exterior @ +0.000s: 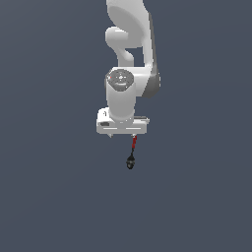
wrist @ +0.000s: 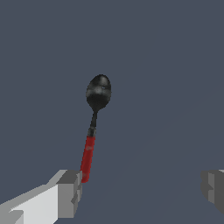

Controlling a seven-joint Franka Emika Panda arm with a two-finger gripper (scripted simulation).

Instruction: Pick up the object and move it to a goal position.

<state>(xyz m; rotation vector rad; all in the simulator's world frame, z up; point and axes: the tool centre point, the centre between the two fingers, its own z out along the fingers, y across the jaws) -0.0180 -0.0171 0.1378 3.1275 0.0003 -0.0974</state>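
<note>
The object is a small spoon-like item with a black egg-shaped bulb, a thin dark stem and a red handle end. In the exterior view the object pokes out from under the white hand, bulb end farthest from it. My gripper is open, its jaws spread wide. The red end lies right beside one grey finger, on its inner side; whether they touch I cannot tell. The other finger is far from it. In the exterior view my gripper is mostly hidden under the hand.
A plain dark grey-blue surface fills both views. The white arm rises from the hand toward the exterior view's upper edge. No other objects or markers show.
</note>
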